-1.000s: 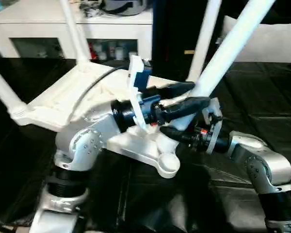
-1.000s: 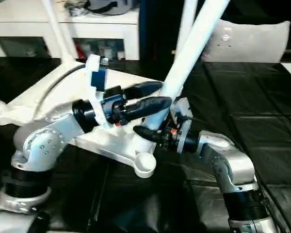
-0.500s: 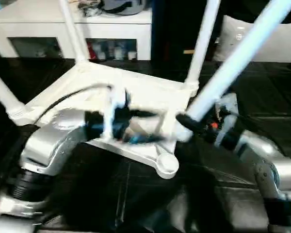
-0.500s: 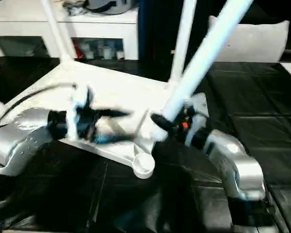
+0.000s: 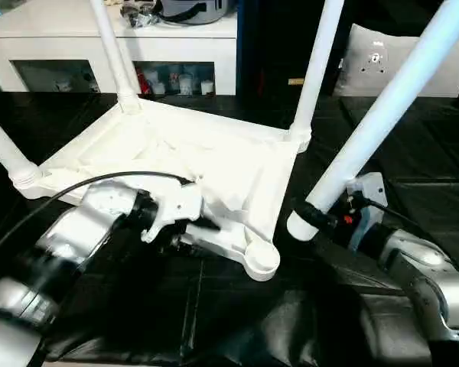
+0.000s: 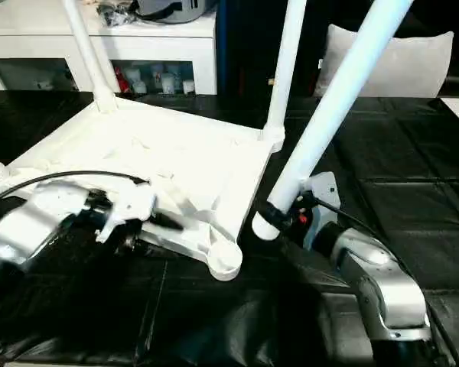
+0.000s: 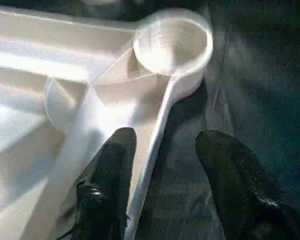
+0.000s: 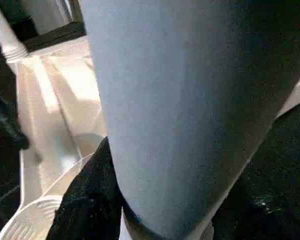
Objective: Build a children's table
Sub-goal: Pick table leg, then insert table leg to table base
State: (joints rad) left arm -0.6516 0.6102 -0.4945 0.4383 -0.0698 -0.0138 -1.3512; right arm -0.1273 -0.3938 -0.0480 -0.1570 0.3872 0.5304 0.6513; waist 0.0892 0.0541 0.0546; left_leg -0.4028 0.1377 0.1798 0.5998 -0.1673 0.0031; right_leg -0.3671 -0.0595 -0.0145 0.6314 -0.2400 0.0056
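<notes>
The white table top (image 5: 214, 153) lies upside down on the black cover, with three white legs standing in its far and left corner sockets. The near corner socket (image 5: 262, 260) is empty. My right gripper (image 5: 315, 216) is shut on the fourth leg (image 5: 382, 115) close to its lower end, which hangs tilted just right of that socket. One black finger (image 8: 85, 200) presses against the leg. My left gripper (image 7: 165, 142) is open at the top's near rim, one finger over the ribbed inside, the other over the black cover, a little short of the empty socket (image 7: 172, 40).
A white cabinet (image 5: 99, 46) with glass doors stands behind the work surface, and a grey cushion (image 5: 382, 61) lies at the back right. A black cable (image 5: 99, 183) arcs over my left forearm. The black cover (image 5: 214, 321) stretches in front of the table top.
My left gripper has come away from the fourth leg and dropped to the top's near rim. The right gripper alone keeps the leg, which has shifted slightly right.
</notes>
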